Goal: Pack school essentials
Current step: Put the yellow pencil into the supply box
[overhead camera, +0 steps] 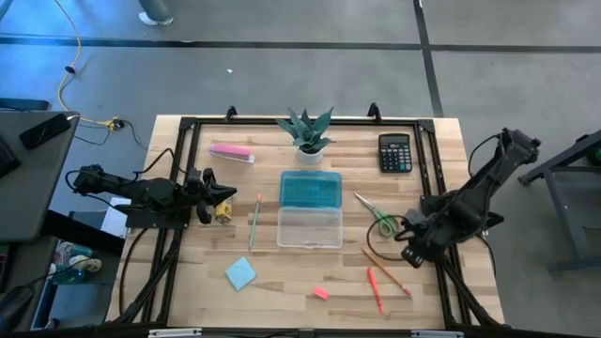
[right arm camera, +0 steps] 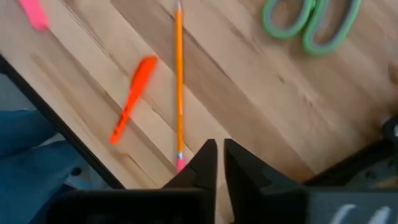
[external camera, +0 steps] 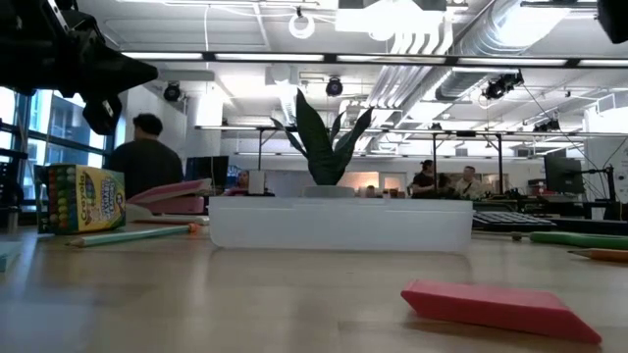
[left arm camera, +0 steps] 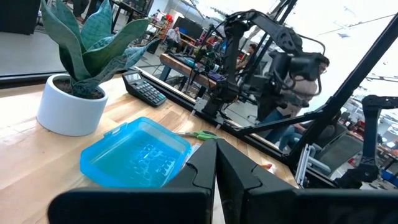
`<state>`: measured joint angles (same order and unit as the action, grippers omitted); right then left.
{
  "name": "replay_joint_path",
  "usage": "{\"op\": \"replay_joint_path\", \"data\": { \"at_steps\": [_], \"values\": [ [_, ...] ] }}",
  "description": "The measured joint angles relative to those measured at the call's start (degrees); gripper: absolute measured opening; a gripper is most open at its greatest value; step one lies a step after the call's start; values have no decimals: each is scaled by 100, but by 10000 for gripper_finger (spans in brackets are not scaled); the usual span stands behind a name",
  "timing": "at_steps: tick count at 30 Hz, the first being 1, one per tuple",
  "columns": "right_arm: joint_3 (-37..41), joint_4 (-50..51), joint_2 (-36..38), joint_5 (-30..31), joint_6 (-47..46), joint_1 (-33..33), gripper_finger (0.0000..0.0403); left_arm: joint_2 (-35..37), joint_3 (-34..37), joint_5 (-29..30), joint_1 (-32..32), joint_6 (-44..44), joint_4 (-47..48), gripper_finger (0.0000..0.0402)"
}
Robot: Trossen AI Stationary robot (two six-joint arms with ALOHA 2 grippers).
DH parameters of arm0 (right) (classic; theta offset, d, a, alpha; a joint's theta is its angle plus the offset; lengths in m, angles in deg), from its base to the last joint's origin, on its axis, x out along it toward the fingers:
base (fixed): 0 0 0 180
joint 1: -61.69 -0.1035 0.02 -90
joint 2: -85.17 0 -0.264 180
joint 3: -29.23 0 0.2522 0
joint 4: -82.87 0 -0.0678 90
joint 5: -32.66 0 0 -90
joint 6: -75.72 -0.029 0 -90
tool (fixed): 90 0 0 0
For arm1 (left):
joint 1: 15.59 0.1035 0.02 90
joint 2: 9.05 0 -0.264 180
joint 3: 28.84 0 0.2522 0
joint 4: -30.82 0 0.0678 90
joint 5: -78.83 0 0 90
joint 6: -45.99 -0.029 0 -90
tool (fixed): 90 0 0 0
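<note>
Both grippers (overhead camera: 223, 194) (overhead camera: 410, 236) pressed together, empty; two pencils (overhead camera: 254, 222), one pen (overhead camera: 375, 287), one scissors (overhead camera: 377, 216).

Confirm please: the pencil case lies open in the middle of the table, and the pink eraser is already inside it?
Not quite. The pencil case does lie open mid-table, but the pink eraser is not inside; the high view shows it on the bare wood, nearer the table's front edge.
</note>
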<state>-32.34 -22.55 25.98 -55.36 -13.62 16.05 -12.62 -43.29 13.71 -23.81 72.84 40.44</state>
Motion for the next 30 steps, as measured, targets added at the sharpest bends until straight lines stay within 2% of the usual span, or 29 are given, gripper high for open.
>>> {"op": "replay_joint_path", "data": {
  "at_steps": [8, 13, 20, 30],
  "values": [
    [4, -388, -749, -251, -1112, -506, 133, -2, 0, -2, 1, 15, 0, 1],
    [4, -1090, -1291, -259, -1315, -732, 168, 1, 0, -2, -1, 6, 0, 1],
    [5, -1671, -2109, -580, -1556, -932, 174, -2, 0, -2, 1, 17, 0, 1],
    [4, -2470, -2896, -823, -1885, -1154, 146, 1, -2, -2, 0, 17, 0, 1]
  ]
}}
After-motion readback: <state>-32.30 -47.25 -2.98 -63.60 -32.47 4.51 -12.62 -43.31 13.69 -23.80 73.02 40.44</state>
